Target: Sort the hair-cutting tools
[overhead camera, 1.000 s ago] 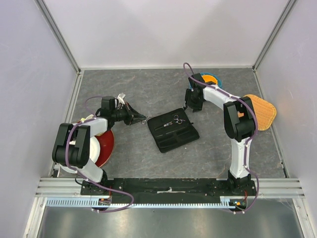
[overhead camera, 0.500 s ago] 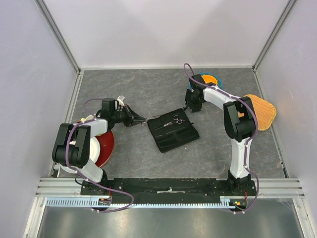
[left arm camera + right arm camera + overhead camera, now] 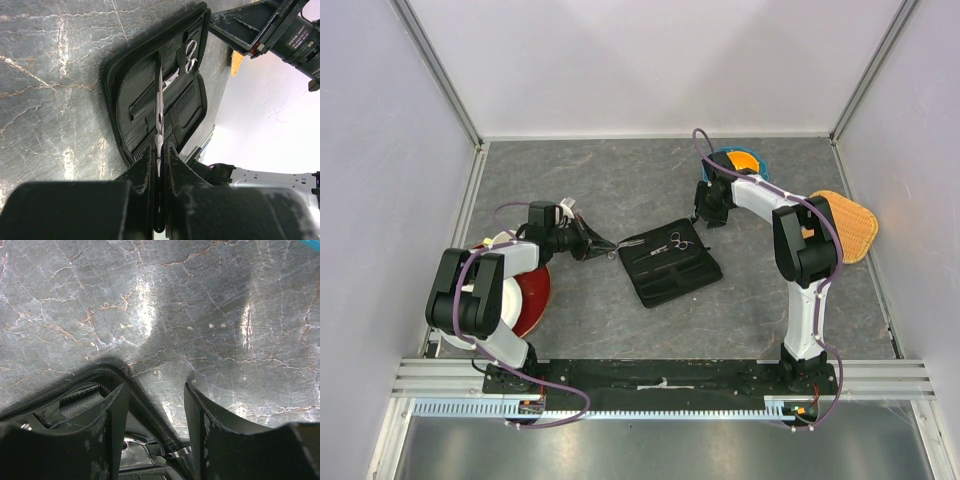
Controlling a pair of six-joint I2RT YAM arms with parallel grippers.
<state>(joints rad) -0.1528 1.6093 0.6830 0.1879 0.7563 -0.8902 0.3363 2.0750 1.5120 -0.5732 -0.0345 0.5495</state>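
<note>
From above, the left gripper is clamped on the held scissors. Their long axis runs nearly straight across the worktop, and the free end points right, reaching the left edge of the open black case. The second scissors lie inside the case on a slant, with the finger loops toward its far right corner and the blades angled back toward the left. The right gripper sits low at that far right corner. In the left wrist view, the left gripper has its fingers pressed together on the held scissors. Their slim silver length runs straight out from the fingers over the case. The second scissors show their two loops at the case's far end. In the right wrist view, the right gripper has its fingers spread apart. The zippered edge of the case passes between them, above bare worktop.
</note>
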